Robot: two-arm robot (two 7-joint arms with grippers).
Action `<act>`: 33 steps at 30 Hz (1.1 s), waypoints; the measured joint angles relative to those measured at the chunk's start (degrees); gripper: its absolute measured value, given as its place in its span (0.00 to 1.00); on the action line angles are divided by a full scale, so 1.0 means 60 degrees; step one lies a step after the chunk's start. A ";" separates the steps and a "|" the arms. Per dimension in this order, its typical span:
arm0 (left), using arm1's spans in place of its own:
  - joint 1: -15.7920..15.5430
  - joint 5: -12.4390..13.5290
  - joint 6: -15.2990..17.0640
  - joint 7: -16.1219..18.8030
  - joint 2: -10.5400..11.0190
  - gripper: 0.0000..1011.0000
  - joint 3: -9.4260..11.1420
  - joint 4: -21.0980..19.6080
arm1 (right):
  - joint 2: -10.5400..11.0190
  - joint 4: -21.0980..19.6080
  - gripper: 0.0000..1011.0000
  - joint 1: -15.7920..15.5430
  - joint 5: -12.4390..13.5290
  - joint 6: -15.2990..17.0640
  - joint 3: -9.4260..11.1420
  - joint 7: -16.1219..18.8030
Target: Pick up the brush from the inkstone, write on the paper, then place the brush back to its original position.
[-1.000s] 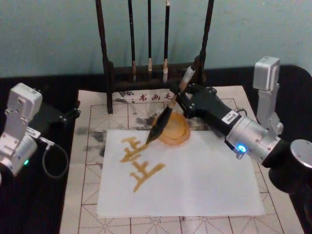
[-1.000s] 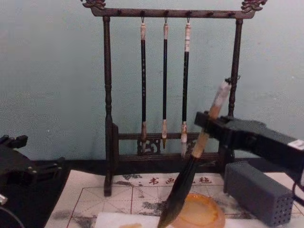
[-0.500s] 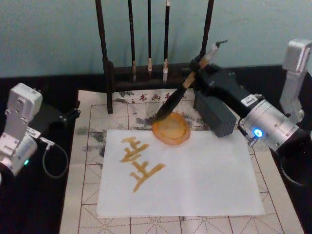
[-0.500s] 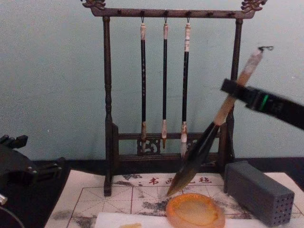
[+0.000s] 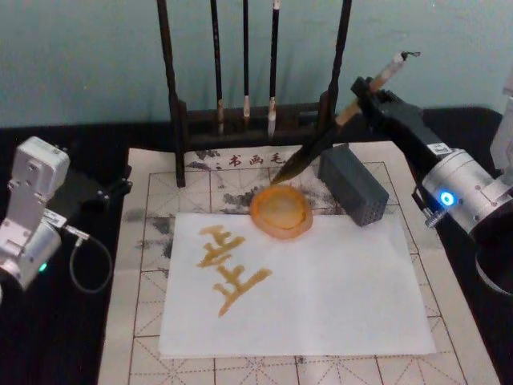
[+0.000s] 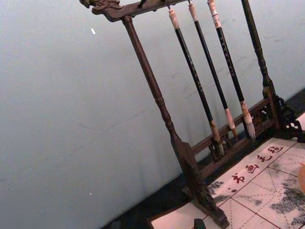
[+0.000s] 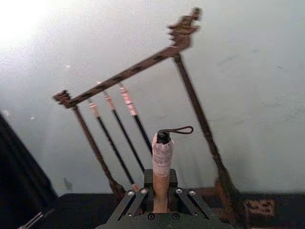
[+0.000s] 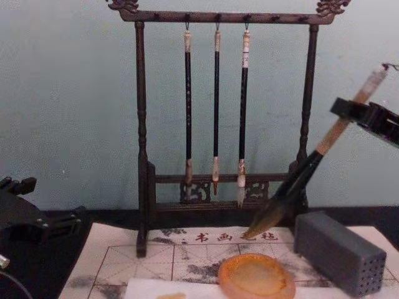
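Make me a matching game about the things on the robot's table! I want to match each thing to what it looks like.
Things:
1. brush
2. inkstone
3. paper
4. grey block

Looks:
A. white, with yellow-brown strokes on it
B. round and orange
C. held tilted in the right gripper
D. dotted with small holes

Pairs: 1-C, 2-B, 3-A, 4-D

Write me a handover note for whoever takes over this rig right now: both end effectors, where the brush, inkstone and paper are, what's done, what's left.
Right end effector: shut on the brush, held tilted, bristle tip in the air behind the inkstone, beside the grey block.
Left end effector: parked at far left.
Paper: flat on the mat, in front of the inkstone, amber strokes on its left half.
Done: writing is on the paper.
Left: lay the brush on the inkstone, release.
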 joint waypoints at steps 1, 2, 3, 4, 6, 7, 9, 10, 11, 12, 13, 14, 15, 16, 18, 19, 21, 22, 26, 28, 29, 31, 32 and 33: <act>0.0000 0.0000 0.0000 0.0000 0.0000 0.99 0.0000 0.0000 | -0.0011 0.0010 0.18 -0.0009 0.0064 0.0051 0.0030 -0.0063; 0.0000 0.0000 0.0000 0.0000 0.0000 0.99 0.0000 0.0000 | -0.0017 0.0019 0.18 -0.0015 0.0124 0.0098 0.0050 -0.0122; 0.0000 0.0000 0.0000 0.0000 0.0000 0.99 0.0000 0.0000 | -0.0033 0.0039 0.18 -0.0028 0.0270 0.0221 0.0098 -0.0258; 0.0000 0.0000 0.0000 0.0000 0.0000 0.99 0.0000 0.0000 | -0.0041 0.0050 0.18 -0.0032 0.0339 0.0278 0.0117 -0.0317; 0.0000 0.0000 0.0000 0.0000 0.0000 0.99 0.0000 0.0000 | -0.0051 0.0094 0.18 -0.0034 0.0554 0.0449 0.0161 -0.0490; -0.0001 0.0000 0.0000 0.0000 0.0000 0.99 0.0001 0.0000 | -0.0056 0.0106 0.18 -0.0034 0.0633 0.0514 0.0175 -0.0541; 0.0000 0.0000 0.0000 0.0000 0.0000 0.99 0.0000 0.0000 | -0.0061 0.0133 0.18 -0.0032 0.0808 0.0677 0.0207 -0.0649; -0.0001 0.0000 0.0000 0.0000 0.0000 0.99 0.0000 0.0000 | -0.0064 0.0153 0.18 -0.0023 0.0970 0.0821 0.0230 -0.0739; -0.0001 0.0000 0.0000 0.0000 0.0000 0.99 0.0000 0.0001 | -0.0064 0.0162 0.18 -0.0017 0.1054 0.0893 0.0243 -0.0785; 0.0000 0.0000 0.0000 0.0000 0.0000 0.99 0.0001 0.0000 | -0.0062 0.0170 0.18 -0.0015 0.1127 0.0964 0.0253 -0.0821; 0.0000 0.0000 0.0000 0.0000 0.0000 0.99 0.0000 0.0000 | -0.0060 0.0193 0.18 -0.0012 0.1270 0.1086 0.0262 -0.0890; -0.0001 0.0000 0.0000 0.0000 0.0000 0.99 0.0000 0.0001 | -0.0059 0.0205 0.18 -0.0009 0.1342 0.1149 0.0266 -0.0934; 0.0000 0.0000 0.0000 0.0000 0.0000 0.99 0.0000 0.0001 | -0.0059 0.0236 0.18 0.0006 0.1474 0.1264 0.0269 -0.1014; 0.0000 0.0000 0.0000 0.0000 0.0000 0.99 0.0000 0.0000 | -0.0060 0.0255 0.18 0.0014 0.1533 0.1313 0.0269 -0.1054; 0.0000 0.0000 0.0000 0.0000 0.0000 0.99 0.0000 0.0001 | -0.0085 0.0339 0.18 0.0042 0.1721 0.1454 0.0269 -0.1183; 0.0000 0.0000 -0.0001 0.0000 0.0000 0.99 0.0000 0.0001 | -0.0085 0.0339 0.18 0.0042 0.1721 0.1454 0.0269 -0.1183; 0.0000 0.0000 0.0000 0.0000 0.0000 0.99 0.0001 0.0000 | -0.0127 0.0441 0.18 0.0084 0.1897 0.1572 0.0267 -0.1307; 0.0000 0.0000 0.0000 0.0000 0.0000 0.99 0.0000 0.0000 | -0.0143 0.0483 0.18 0.0104 0.1954 0.1602 0.0263 -0.1343; -0.0001 0.0000 0.0000 0.0000 0.0000 0.99 0.0000 0.0000 | -0.0240 0.0695 0.18 0.0228 0.2329 0.1803 0.0264 -0.1552; 0.0000 0.0000 0.0000 0.0000 0.0000 0.99 0.0001 0.0000 | -0.0288 0.0828 0.18 0.0300 0.2503 0.1889 0.0265 -0.1649; 0.0000 0.0000 0.0000 0.0000 0.0000 0.99 0.0000 0.0000 | -0.0301 0.0866 0.18 0.0323 0.2551 0.1914 0.0264 -0.1681; 0.0000 0.0000 0.0000 0.0000 0.0000 0.99 0.0000 0.0000 | -0.0318 0.0937 0.18 0.0372 0.2626 0.1941 0.0248 -0.1725; 0.0000 0.0000 0.0000 0.0000 0.0000 0.99 0.0001 0.0000 | -0.0327 0.0992 0.18 0.0417 0.2680 0.1958 0.0223 -0.1765; 0.0000 0.0000 0.0000 0.0000 0.0000 0.99 0.0000 0.0000 | -0.0330 0.1025 0.18 0.0439 0.2706 0.1967 0.0208 -0.1780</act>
